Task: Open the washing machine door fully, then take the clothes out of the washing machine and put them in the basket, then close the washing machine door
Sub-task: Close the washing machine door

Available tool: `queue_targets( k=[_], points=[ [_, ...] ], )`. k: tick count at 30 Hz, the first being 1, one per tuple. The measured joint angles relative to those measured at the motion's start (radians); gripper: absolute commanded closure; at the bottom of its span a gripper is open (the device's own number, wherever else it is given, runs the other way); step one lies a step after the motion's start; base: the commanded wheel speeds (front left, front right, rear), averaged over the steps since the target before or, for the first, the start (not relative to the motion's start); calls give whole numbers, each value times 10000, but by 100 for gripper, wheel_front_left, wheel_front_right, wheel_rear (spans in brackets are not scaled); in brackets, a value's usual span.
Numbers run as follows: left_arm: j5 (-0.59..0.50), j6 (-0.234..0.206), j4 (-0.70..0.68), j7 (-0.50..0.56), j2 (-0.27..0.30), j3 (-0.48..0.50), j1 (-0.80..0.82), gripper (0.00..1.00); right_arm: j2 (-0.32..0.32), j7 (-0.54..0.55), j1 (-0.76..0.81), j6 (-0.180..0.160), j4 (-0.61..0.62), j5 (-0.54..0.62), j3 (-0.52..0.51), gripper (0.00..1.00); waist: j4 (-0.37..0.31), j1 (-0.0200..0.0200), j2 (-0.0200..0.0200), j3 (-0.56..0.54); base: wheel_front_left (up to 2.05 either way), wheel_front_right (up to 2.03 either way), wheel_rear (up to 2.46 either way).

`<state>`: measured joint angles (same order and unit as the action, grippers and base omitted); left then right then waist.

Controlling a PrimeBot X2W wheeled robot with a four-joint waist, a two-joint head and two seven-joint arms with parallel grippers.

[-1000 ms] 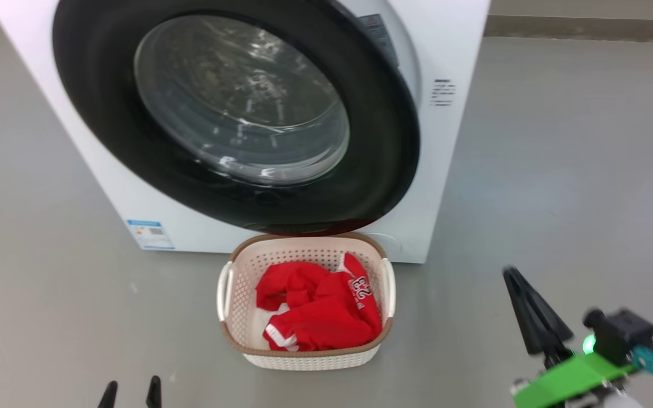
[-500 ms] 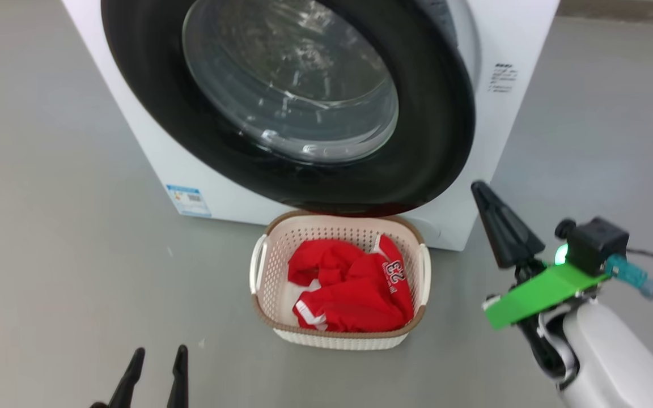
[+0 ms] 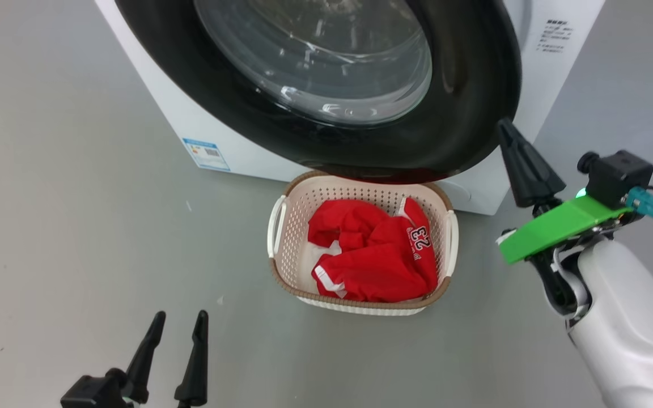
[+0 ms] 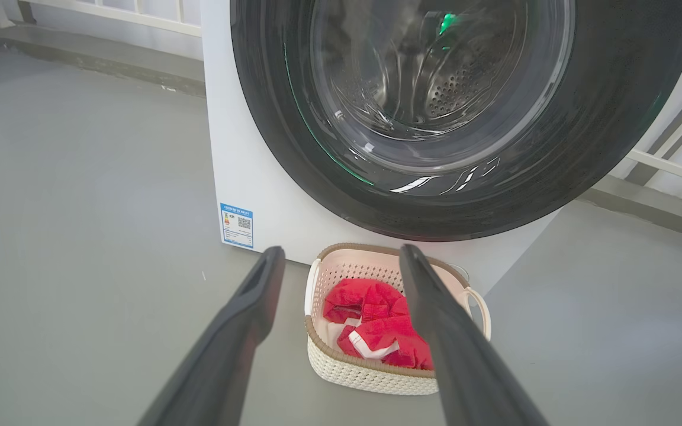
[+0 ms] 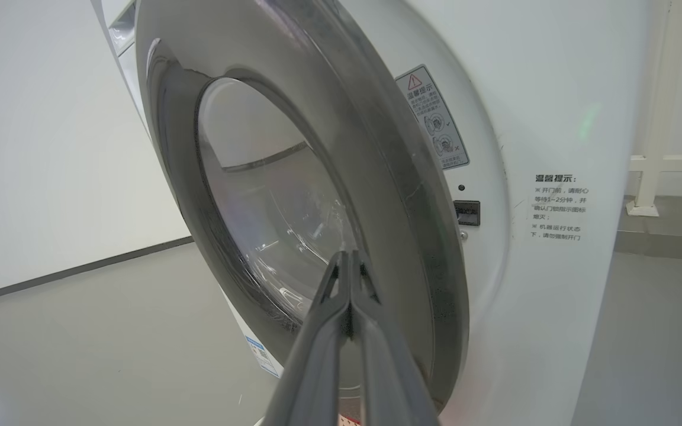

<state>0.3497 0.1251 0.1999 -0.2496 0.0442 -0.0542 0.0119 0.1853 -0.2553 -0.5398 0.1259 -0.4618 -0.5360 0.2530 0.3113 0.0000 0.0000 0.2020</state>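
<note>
While the washing machine point(image 3: 533, 85) takes up the top of the head view, its round black door point(image 3: 474, 85) hangs swung partly out above a cream basket point(image 3: 289, 238) that stands on the grey floor point(image 3: 77, 198) just in front of the machine. Red clothes point(image 3: 377, 255), one showing a white 23, lie heaped inside the basket. Low at the left, the left gripper point(image 3: 181, 315) has its fingers spread and holds nothing, well apart from the basket. The right gripper point(image 3: 507, 126), fingers pressed together and empty, points up just beside the door's right edge. From the left wrist, the two spread fingers frame the basket and clothes, with the door's glass above. From the right wrist, the pressed-together fingers aim at the door's rim, which stands off the machine's front; whether they touch it cannot be told.
</note>
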Motion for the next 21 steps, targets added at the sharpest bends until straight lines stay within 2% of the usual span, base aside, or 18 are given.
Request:
queue_targets(
  k=[21],
  points=[
    [408, -2, -150, 0, -54, -579, 824, 0, 313, 0, -2031, 13, -953, -10, -698, 100, 672, 0, 0, 1331, 0, 0, 0]
  ],
)
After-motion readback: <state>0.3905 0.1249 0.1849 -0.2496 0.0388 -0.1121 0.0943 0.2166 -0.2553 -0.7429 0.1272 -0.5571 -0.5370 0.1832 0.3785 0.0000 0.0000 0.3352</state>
